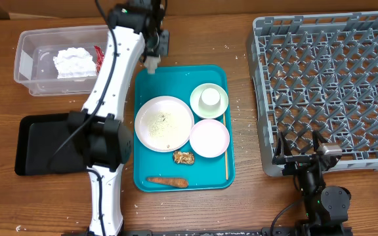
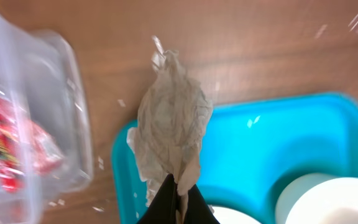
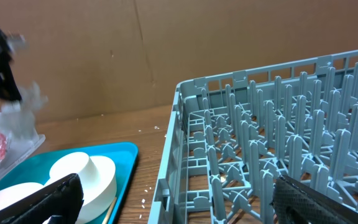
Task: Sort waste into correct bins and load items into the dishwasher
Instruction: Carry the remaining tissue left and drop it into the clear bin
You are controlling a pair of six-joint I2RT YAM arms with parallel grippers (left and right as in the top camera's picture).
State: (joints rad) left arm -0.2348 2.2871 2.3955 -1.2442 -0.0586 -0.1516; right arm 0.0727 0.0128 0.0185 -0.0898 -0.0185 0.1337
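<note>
My left gripper (image 1: 152, 55) is shut on a crumpled white napkin (image 2: 169, 118) that hangs over the teal tray's far left corner, beside the clear tub (image 1: 28, 62). The tub holds another napkin (image 1: 73, 62) and a red wrapper (image 1: 100, 54). On the teal tray (image 1: 176, 78) lie a large plate (image 1: 164, 122) with crumbs, a cup upturned in a bowl (image 1: 209, 99), a pink bowl (image 1: 209, 137), a brown chunk (image 1: 184, 157) and a carrot piece (image 1: 168, 181). My right gripper (image 1: 300, 155) stands open at the grey dish rack's (image 1: 258, 98) near edge.
A black tray (image 1: 38, 147) lies left of the teal tray, partly under my left arm. A wooden stick (image 1: 226, 147) rests along the teal tray's right side. White crumbs dot the wood between the teal tray and the rack.
</note>
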